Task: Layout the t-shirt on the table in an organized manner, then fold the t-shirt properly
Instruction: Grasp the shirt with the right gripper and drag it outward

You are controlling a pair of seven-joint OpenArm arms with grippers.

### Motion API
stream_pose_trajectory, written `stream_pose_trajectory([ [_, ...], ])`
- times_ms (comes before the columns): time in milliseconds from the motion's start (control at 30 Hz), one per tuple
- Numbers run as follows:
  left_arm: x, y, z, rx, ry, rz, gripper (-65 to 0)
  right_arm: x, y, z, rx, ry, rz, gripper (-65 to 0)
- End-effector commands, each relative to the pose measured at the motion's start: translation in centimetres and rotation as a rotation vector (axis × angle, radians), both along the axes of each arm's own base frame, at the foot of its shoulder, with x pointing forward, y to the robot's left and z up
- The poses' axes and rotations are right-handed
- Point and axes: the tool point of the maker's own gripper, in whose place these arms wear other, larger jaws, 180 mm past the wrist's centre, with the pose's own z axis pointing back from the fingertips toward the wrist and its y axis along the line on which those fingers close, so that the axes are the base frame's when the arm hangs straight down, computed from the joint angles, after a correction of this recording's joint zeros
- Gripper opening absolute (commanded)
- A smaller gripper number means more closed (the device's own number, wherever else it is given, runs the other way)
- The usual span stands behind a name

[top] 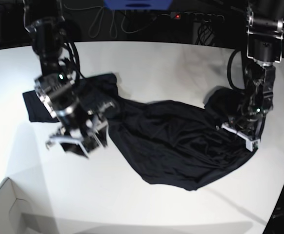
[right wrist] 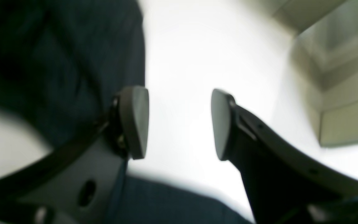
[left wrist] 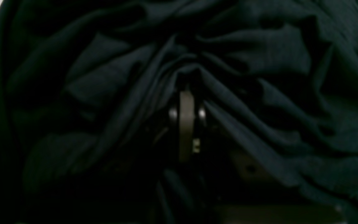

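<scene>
The black t-shirt [top: 171,141] lies crumpled across the white table [top: 156,63], stretched from one arm to the other. My left gripper [top: 240,132] presses down on the shirt's right end. In the left wrist view the t-shirt [left wrist: 259,62] is gathered in folds around that gripper [left wrist: 186,93], which is shut on the cloth. My right gripper [top: 73,144] hovers over the shirt's left end. In the right wrist view it [right wrist: 179,124] stands open with only white table [right wrist: 197,46] between its pads, and the t-shirt [right wrist: 57,62] lies to the left and below.
A white box corner [top: 5,209] sits at the table's front left, and a pale box edge [right wrist: 337,93] shows at the right of the right wrist view. Cables [top: 103,19] run along the dark back edge. Bare tabletop lies in front of the shirt.
</scene>
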Motion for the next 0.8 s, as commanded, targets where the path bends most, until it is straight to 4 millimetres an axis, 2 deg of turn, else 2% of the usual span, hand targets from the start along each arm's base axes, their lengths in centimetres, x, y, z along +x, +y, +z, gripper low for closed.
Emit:
stream_pose_trajectory([
  [0,-1.4,0.1,-1.2,0.001,0.075,-0.007,-64.6,1.5,1.0,1.7,0.023,-0.050,0.029,-32.4],
  [67,-2.4,-0.8,-2.3,-0.017,0.099,-0.011,-64.6,3.8,2.8,1.1,0.033,-0.019,0.078,-32.4],
  [167,-4.2,-1.5,-3.8,-0.028,0.138,-0.014,-64.6,7.1,5.7,-1.0,0.067,0.077,0.119,-32.4],
  [367,-6.8,-2.8,-5.9,-0.052,0.192,-0.017,-64.6,13.0,9.1,-5.4,0.113,0.261,0.141,-32.4],
  [500,-8.0,-2.9,-6.7,-0.058,0.216,-0.015,-64.6,14.0,9.5,-8.3,0.162,0.315,0.149,-32.4],
  [633,-8.7,-2.9,-7.1,-0.058,0.230,-0.015,-64.6,14.8,7.6,-10.5,0.200,0.288,0.024,-32.4],
  [767,-8.7,-2.9,-7.1,-0.058,0.230,-0.015,-64.6,13.7,7.2,-12.9,0.208,0.322,0.003,-32.4],
])
